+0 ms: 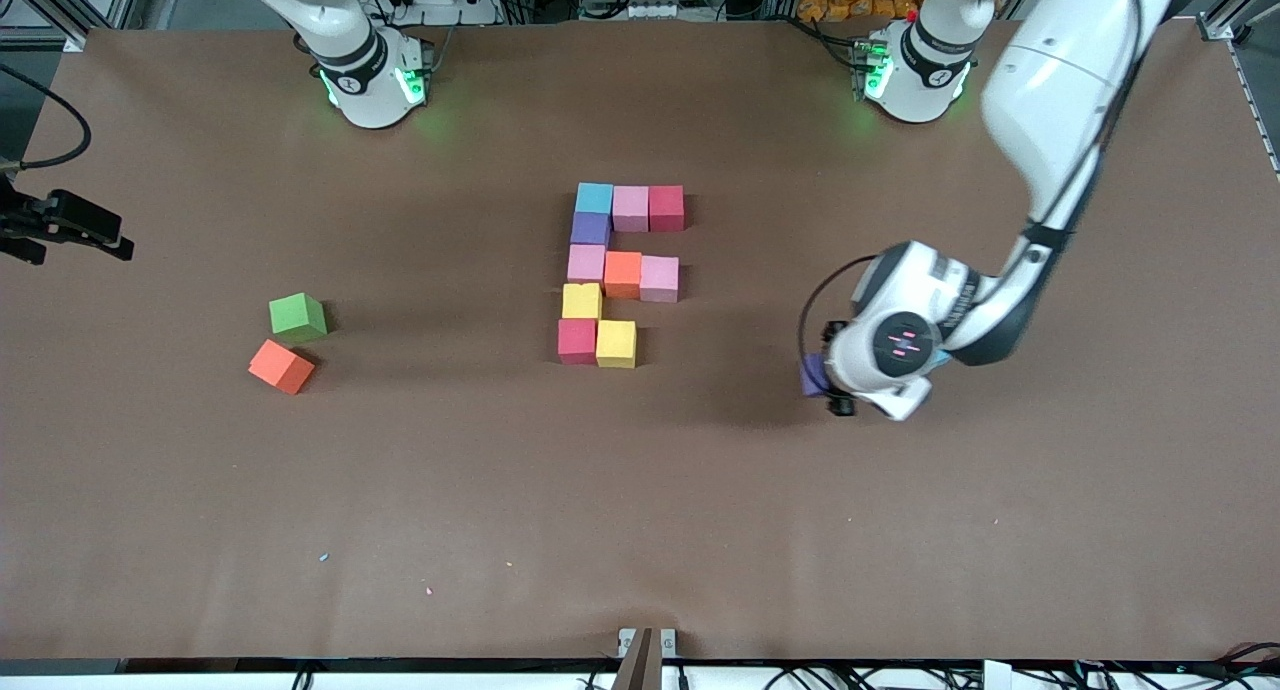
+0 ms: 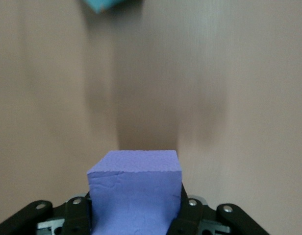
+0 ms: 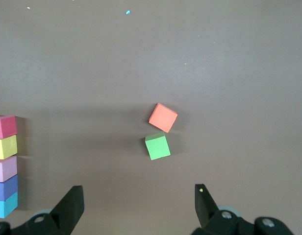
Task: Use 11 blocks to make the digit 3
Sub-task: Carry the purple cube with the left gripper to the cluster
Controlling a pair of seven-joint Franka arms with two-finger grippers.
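Left gripper (image 1: 826, 382) fingers (image 2: 186, 215) clamp a purple matte foam cube (image 2: 135, 192); right gripper (image 3: 138, 203) waits, fingers spread.
Orange foam cube (image 3: 163, 117) and green foam cube (image 3: 157, 147) lie on the brown worktop (image 1: 640, 510) under the right fingers.

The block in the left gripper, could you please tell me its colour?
Purple block, clearest in the left wrist view.

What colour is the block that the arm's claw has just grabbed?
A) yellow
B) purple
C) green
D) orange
B: the left gripper is shut on a purple block, seen squeezed between its fingers in the left wrist view.
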